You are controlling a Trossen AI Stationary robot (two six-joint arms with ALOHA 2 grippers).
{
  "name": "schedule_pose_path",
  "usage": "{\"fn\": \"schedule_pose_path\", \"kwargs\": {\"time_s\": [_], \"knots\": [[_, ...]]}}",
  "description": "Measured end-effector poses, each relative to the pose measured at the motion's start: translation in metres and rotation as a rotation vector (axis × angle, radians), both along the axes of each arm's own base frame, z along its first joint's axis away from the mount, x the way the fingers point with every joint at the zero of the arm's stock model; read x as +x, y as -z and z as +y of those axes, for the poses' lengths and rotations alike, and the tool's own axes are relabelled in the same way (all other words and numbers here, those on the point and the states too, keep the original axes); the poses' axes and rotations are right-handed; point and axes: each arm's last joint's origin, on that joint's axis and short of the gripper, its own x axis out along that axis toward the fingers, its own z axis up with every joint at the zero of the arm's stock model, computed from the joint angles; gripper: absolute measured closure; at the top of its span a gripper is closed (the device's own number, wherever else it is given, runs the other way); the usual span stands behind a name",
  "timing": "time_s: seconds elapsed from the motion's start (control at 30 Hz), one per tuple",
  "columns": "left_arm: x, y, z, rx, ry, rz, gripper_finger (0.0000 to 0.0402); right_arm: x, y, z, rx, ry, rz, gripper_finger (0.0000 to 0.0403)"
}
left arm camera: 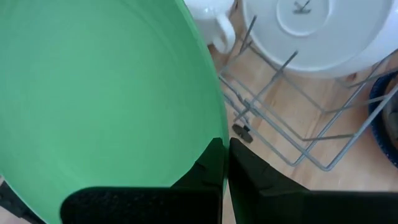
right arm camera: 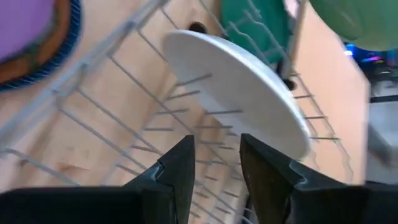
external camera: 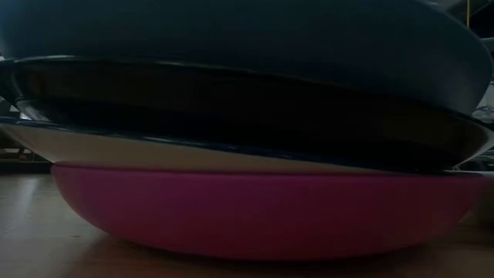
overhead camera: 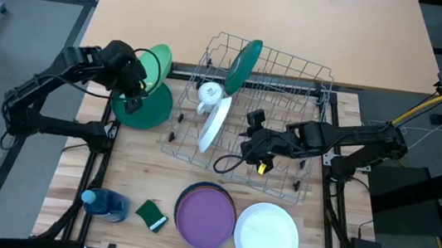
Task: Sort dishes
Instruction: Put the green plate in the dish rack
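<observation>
My left gripper (overhead camera: 140,81) is shut on a light green plate (overhead camera: 159,65), held above a dark green plate (overhead camera: 141,108) that lies flat on the table left of the wire dish rack (overhead camera: 293,74). In the rack, a dark green plate (overhead camera: 244,65) and a white plate (overhead camera: 215,125) stand on edge between the wires, with a white mug (overhead camera: 209,94) between them. My right gripper (overhead camera: 246,144) is open over the rack, right of the white plate (right arm camera: 242,87), its fingers pointing at it and apart from it. My left gripper pinches the light green plate's rim (left arm camera: 214,134) between its two fingers, one finger (left arm camera: 202,171) on the plate's face and the other on its back. The fingers come from the table's left. The plate is tilted steeply and lifted clear of the dark green plate.
At the near edge lie a stack of plates with a purple one on top (overhead camera: 205,216), a white plate (overhead camera: 267,236), a green sponge (overhead camera: 152,215) and a blue bottle (overhead camera: 103,204). The stack (external camera: 255,208) fills the low view. Bare table lies beyond the rack.
</observation>
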Motion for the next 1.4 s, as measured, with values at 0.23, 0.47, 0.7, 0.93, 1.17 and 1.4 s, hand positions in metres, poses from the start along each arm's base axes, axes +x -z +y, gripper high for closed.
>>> {"fn": "schedule_pose_path", "kwargs": {"time_s": [0.23, 0.47, 0.7, 0.93, 1.17, 1.4], "knots": [[-0.001, -0.004, -0.009, -0.008, 0.058, -0.035, 0.0401, 0.013, -0.015, -0.010, -0.175, 0.046, -0.165, 0.0271], [0.006, -0.004, -0.023, -0.041, 0.157, -0.052, 0.0401, 0.030, -0.030, -0.050, -0.184, -0.043, -0.313, 0.0271], [0.013, -0.005, -0.039, -0.050, 0.264, -0.059, 0.0401, 0.032, -0.038, -0.095, -0.090, -0.066, -0.420, 0.0271], [0.024, -0.010, -0.050, 0.029, 0.408, -0.130, 0.0402, 0.029, -0.038, -0.116, 0.068, -0.079, -0.467, 0.0271], [0.035, -0.019, -0.059, 0.123, 0.533, -0.241, 0.0402, 0.029, -0.037, -0.117, 0.111, -0.077, -0.472, 0.0272], [0.037, -0.022, -0.069, 0.153, 0.631, -0.270, 0.0402, 0.030, -0.042, -0.118, 0.085, -0.056, -0.520, 0.0272]]}}
